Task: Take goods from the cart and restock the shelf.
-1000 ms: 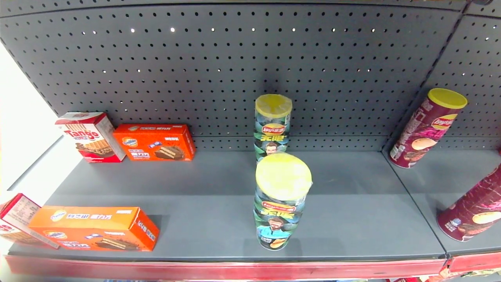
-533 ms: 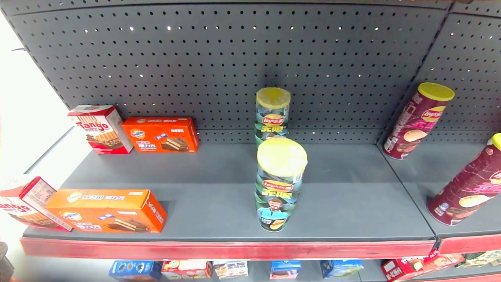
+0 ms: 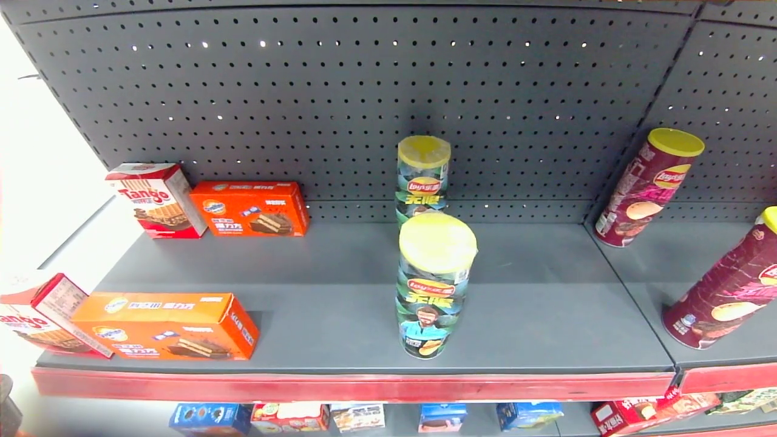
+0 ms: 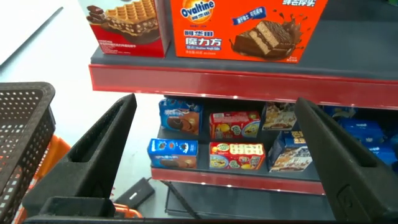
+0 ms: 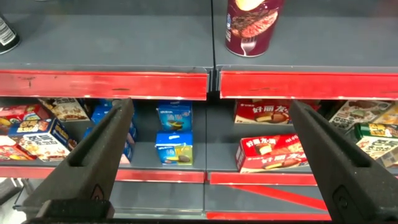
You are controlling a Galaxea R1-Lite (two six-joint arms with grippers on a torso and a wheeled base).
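Observation:
Two green chip cans with yellow lids stand upright mid-shelf, one at the front point(image 3: 432, 291) and one behind it point(image 3: 422, 176) by the pegboard. Two maroon cans point(image 3: 646, 188) point(image 3: 725, 291) stand in the right bay. At the left are an orange cake box point(image 3: 164, 325) and a red wafer box point(image 3: 36, 315) in front, with another orange box point(image 3: 249, 208) and wafer box point(image 3: 156, 200) at the back. My left gripper point(image 4: 214, 104) is open below the shelf's red lip, under the orange box point(image 4: 249, 28). My right gripper point(image 5: 211, 107) is open and holds nothing, below a maroon can point(image 5: 252, 25).
The grey shelf point(image 3: 546, 303) has bare room between the boxes and the cans, and right of the cans. Lower shelves hold small snack boxes point(image 3: 291, 417) point(image 5: 174, 146). A dark mesh cart basket point(image 4: 22, 130) sits beside my left gripper.
The head view shifted a second ago, so the lower shelf now shows under the red lip. Nothing on the shelf has moved since.

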